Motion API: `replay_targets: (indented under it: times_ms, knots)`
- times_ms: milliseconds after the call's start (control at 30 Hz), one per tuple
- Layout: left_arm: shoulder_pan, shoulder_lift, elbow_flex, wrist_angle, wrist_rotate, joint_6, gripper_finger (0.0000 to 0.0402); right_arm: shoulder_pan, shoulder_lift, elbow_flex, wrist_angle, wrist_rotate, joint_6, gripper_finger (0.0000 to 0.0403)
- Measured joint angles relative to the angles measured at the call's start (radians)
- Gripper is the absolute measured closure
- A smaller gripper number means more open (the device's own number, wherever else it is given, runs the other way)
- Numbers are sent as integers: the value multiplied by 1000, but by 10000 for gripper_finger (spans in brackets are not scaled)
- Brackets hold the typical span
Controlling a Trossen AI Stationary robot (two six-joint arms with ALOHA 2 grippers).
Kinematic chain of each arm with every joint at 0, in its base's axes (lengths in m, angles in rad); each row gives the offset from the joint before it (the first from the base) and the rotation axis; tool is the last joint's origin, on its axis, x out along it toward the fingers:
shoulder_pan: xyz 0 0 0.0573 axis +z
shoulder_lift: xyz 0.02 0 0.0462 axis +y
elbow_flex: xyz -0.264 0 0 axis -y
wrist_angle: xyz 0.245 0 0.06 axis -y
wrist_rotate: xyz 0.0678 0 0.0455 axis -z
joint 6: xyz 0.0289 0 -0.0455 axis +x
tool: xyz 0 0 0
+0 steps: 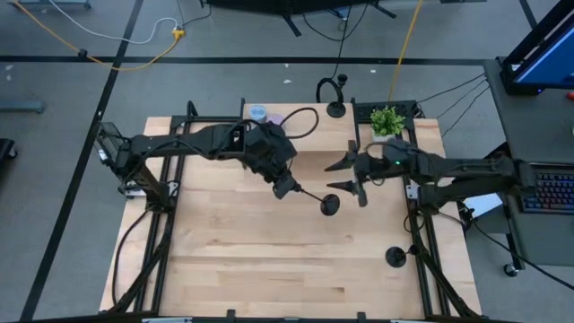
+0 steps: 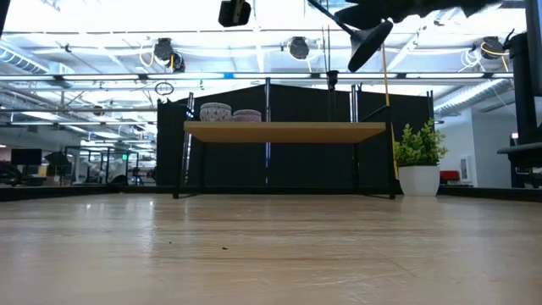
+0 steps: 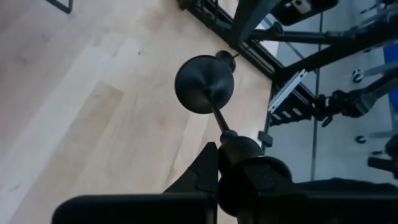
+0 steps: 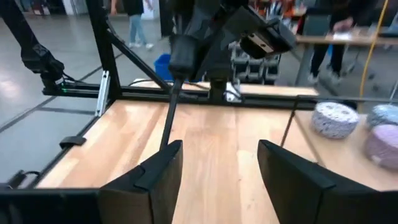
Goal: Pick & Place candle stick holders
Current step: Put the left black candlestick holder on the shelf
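Setting: a light wooden table [image 1: 269,242] seen from above, with two dark robot arms reaching in from either side toward its middle.

Left gripper [image 1: 285,186]: held above the middle of the table, its fingers closed on the thin stem of a black candle stick holder [image 1: 329,204]. The left wrist view shows the stem running out from between the fingers to the round disc base [image 3: 204,84].

Held holder: lifted clear of the table and tilted, the stem slanting downward and the disc base pointing toward the right arm. In the low view its disc [image 2: 369,44] hangs high at the top of the picture.

Right gripper [image 1: 354,172]: above the table just right of centre, close to the held holder's disc but not touching it. Its two fingers [image 4: 149,180] stand spread apart with nothing between them.

Second holder [image 1: 395,257]: standing upright on the table near the right edge, toward the front, well apart from both grippers.

Third holder [image 1: 336,109]: standing on the raised shelf at the table's back edge, just left of a small potted plant [image 1: 387,122].

Candle tins [image 1: 259,113]: round pastel tins on a raised shelf at the back of the table, behind the left arm.

Floor: grey, with cables beyond the table.
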State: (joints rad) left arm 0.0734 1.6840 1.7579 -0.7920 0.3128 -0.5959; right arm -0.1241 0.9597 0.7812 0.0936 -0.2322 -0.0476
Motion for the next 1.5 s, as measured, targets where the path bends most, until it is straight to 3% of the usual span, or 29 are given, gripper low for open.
replay_targets:
  times_ms: [300, 467, 700, 1133, 1500]
  knots:
    - [0, 0, 0, -48, -81, 76, 384, 16, 201, 292, -274, -5, 95, 190]
    - [-3, 0, 0, -47, -82, 102, 384, 16, 282, 380, -361, -7, 132, 192]
    - [-3, 0, 0, -44, -91, 115, 384, 17, 349, 387, -351, -60, 157, 192]
    - [-11, 10, 2, 16, -122, 123, 384, 41, 371, 387, -320, -58, 160, 194]
    - [-23, 47, 2, 36, -102, 119, 384, 41, 371, 387, -345, -59, 160, 261]
